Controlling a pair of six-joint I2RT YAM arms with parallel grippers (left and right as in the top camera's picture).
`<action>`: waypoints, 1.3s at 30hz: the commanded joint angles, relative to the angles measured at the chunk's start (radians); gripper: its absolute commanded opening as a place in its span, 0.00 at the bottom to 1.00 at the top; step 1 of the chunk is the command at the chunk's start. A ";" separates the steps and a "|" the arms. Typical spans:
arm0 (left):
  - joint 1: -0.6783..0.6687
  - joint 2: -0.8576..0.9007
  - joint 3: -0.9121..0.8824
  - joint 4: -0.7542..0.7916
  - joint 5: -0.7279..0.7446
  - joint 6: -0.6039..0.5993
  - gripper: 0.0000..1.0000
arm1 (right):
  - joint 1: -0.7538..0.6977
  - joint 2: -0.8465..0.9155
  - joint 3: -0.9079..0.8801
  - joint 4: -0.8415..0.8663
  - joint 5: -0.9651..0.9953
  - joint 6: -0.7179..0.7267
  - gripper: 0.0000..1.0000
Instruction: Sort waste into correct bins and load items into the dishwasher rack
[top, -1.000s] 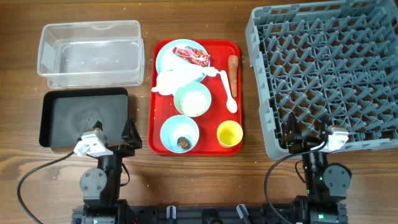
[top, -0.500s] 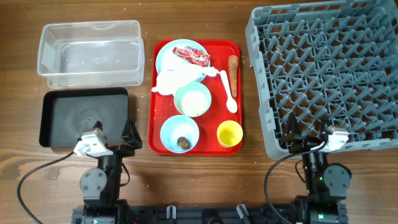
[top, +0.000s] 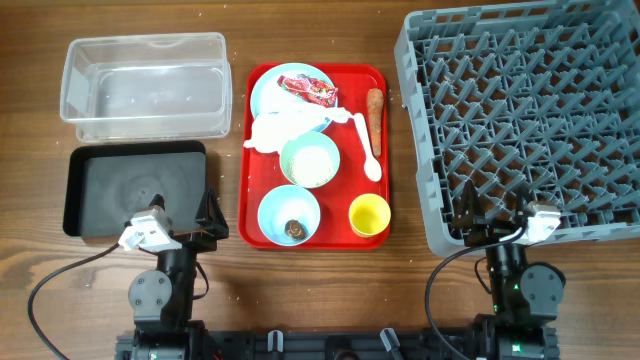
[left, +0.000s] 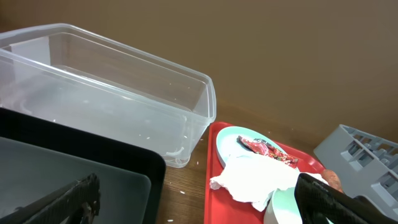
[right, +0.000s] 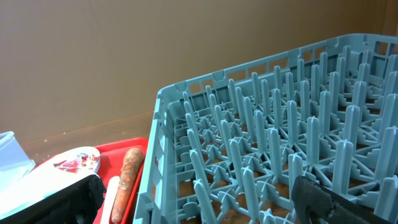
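Observation:
On the red tray (top: 258, 190) sit a light blue plate (top: 268, 95) with a red wrapper (top: 307, 89) and white tissue (top: 282, 129), a pale green bowl (top: 310, 160) with rice, a light blue bowl (top: 289, 215) holding a brown lump (top: 292, 229), a yellow cup (top: 369, 215), a white spoon (top: 366, 148) and a carrot stick (top: 375, 114). The clear tub (top: 145, 85) and black tray (top: 134, 187) lie at the left, the grey rack (top: 525, 120) at the right. My left gripper (top: 207, 218) is open by the black tray. My right gripper (top: 492, 212) is open at the rack's front edge.
Loose rice grains (left: 184, 191) lie on the wood between the black tray and the red tray. Cables loop from both grippers' wrist cameras back toward the arms.

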 joint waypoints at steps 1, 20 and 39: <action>0.001 -0.012 -0.006 0.003 0.008 0.016 1.00 | -0.005 -0.005 0.010 0.005 0.013 0.015 1.00; 0.003 -0.009 0.018 0.081 -0.003 0.017 1.00 | -0.005 -0.005 0.011 0.214 -0.002 0.011 1.00; 0.003 0.816 0.864 -0.286 0.006 0.100 1.00 | -0.005 0.671 0.631 0.079 -0.230 -0.203 1.00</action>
